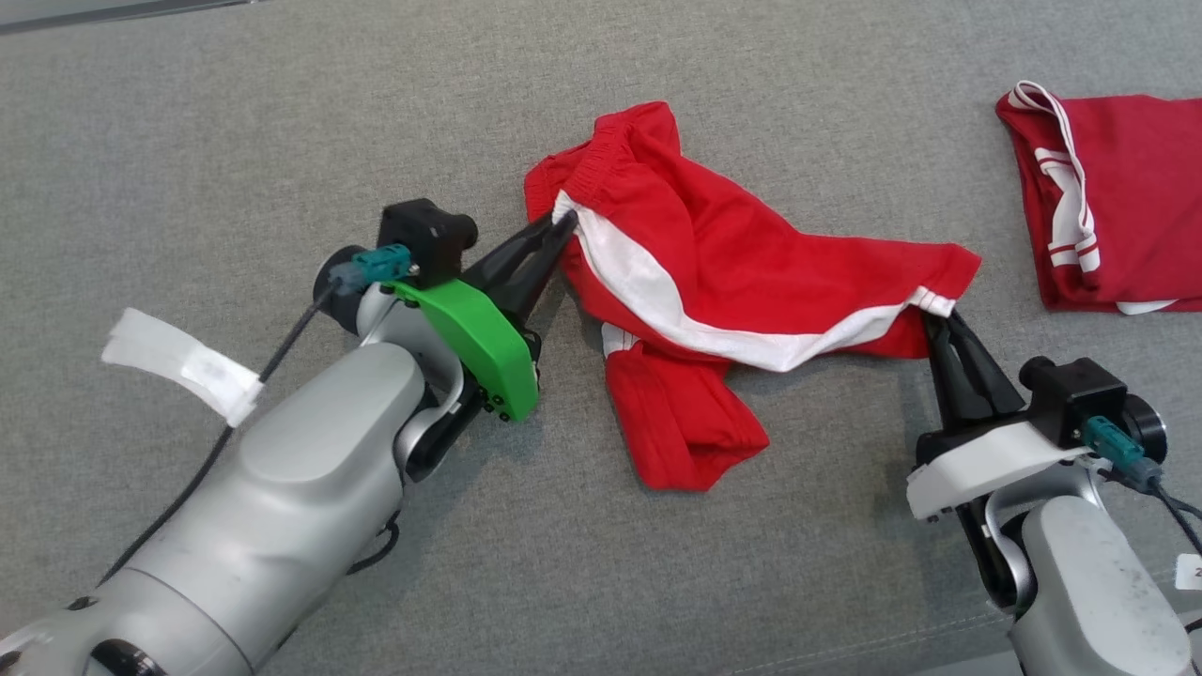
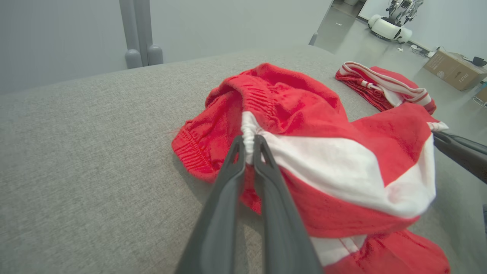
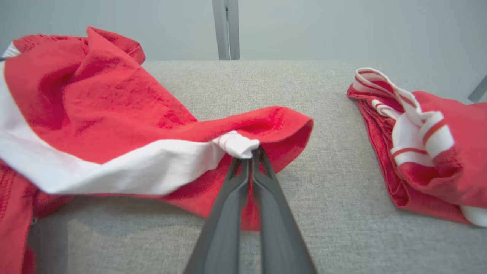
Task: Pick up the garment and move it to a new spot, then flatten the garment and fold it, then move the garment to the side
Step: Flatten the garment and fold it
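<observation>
Left tool (image 1: 562, 222) grips the white waistband end of the shorts (image 1: 751, 268), right tool (image 1: 939, 317) pinches the stripe's hem end — opposite ends, likely so a lift spreads them. Shorts lie crumpled on the desk (image 1: 282, 141) between both tools — not yet flattened

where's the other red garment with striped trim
The striped-trim garment lies at the head view's upper right on the grey surface, apart from the red shorts.
</observation>
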`<state>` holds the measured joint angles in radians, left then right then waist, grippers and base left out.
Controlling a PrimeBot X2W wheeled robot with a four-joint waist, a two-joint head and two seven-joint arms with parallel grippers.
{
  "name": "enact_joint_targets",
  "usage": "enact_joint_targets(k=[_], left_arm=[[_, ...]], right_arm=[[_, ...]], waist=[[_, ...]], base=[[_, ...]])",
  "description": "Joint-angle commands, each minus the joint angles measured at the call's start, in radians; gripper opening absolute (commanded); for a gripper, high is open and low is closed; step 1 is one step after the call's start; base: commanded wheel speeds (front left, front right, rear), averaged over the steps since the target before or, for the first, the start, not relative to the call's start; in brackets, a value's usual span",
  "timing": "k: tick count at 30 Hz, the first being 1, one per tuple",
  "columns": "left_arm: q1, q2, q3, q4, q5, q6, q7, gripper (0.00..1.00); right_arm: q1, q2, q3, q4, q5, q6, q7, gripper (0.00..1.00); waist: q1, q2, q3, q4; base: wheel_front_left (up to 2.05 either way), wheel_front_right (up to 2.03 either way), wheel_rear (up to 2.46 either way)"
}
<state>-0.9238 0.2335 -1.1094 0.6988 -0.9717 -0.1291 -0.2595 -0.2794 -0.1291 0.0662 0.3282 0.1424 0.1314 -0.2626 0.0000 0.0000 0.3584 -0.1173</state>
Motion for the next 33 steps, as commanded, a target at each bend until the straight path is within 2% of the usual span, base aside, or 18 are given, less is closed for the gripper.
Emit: enact_joint_targets(k=[1,4,9,13,15,17,19,20,25,27,29,33], left_arm=[[-0.019,0.021,0.012,-0.02,-0.025,-0.003,-0.006,0.0],[-0.045,0.074,0.035,-0.102,-0.074,-0.003,0.011,0.0],[-0.148,0.187,0.084,-0.227,-0.122,0.002,0.108,0.0],[-0.275,0.287,0.151,-0.329,-0.164,0.035,0.224,0.0],[-0.354,0.333,0.179,-0.358,-0.163,0.061,0.285,0.0],[-0.437,0.362,0.202,-0.364,-0.165,0.079,0.341,0.0],[-0.527,0.385,0.229,-0.344,-0.147,0.095,0.374,0.0],[-0.599,0.384,0.243,-0.304,-0.12,0.105,0.375,0.0],[-0.815,0.356,0.269,-0.165,-0.023,0.1,0.313,0.0],[-0.875,0.329,0.283,-0.107,0.014,0.108,0.246,0.0],[-0.919,0.307,0.286,-0.06,0.029,0.086,0.195,0.0],[-0.897,0.284,0.266,0.022,0.052,0.049,0.124,0.0]], right_arm=[[0.01,-0.02,0.006,-0.024,0.018,-0.001,-0.003,0.0],[0.008,-0.069,0.031,-0.111,0.085,-0.001,0.015,0.0],[-0.066,-0.163,0.059,-0.327,0.24,-0.001,0.141,0.0],[-0.219,-0.214,0.045,-0.454,0.36,-0.001,0.279,0.0],[-0.339,-0.235,0.023,-0.464,0.386,-0.001,0.357,0.0],[-0.485,-0.232,0.024,-0.434,0.394,-0.001,0.429,0.0],[-0.644,-0.199,0.035,-0.376,0.404,-0.001,0.486,0.0],[-0.796,-0.162,0.032,-0.287,0.387,-0.001,0.509,0.0],[-1.174,-0.037,-0.046,-0.049,0.262,-0.001,0.486,0.0],[-1.28,0.007,-0.085,0.036,0.204,-0.001,0.444,0.0],[-1.36,0.033,-0.1,0.103,0.159,-0.001,0.395,0.0],[-1.363,0.062,-0.076,0.205,0.145,-0.001,0.321,0.0]], waist=[[0.0,0.0,-0.013,0.005],[0.0,0.0,-0.024,0.013],[0.0,0.0,0.005,0.024],[0.0,0.0,0.081,0.023],[0.0,0.0,0.135,0.024],[0.0,0.0,0.196,0.026],[0.0,0.0,0.25,0.026],[0.0,0.0,0.279,0.032],[0.0,0.0,0.39,0.046],[0.0,0.0,0.431,0.049],[0.0,0.0,0.471,0.041],[0.0,0.0,0.486,0.032]], base=[[0.0,0.0,0.0],[0.0,0.0,0.0],[0.0,0.0,0.0],[0.0,0.0,0.0],[0.0,0.0,0.0],[0.0,0.0,0.0],[0.0,0.0,0.0],[0.0,0.0,0.0],[0.0,0.0,0.0],[0.0,0.0,0.0],[0.0,0.0,0.0],[0.0,0.0,0.0]])
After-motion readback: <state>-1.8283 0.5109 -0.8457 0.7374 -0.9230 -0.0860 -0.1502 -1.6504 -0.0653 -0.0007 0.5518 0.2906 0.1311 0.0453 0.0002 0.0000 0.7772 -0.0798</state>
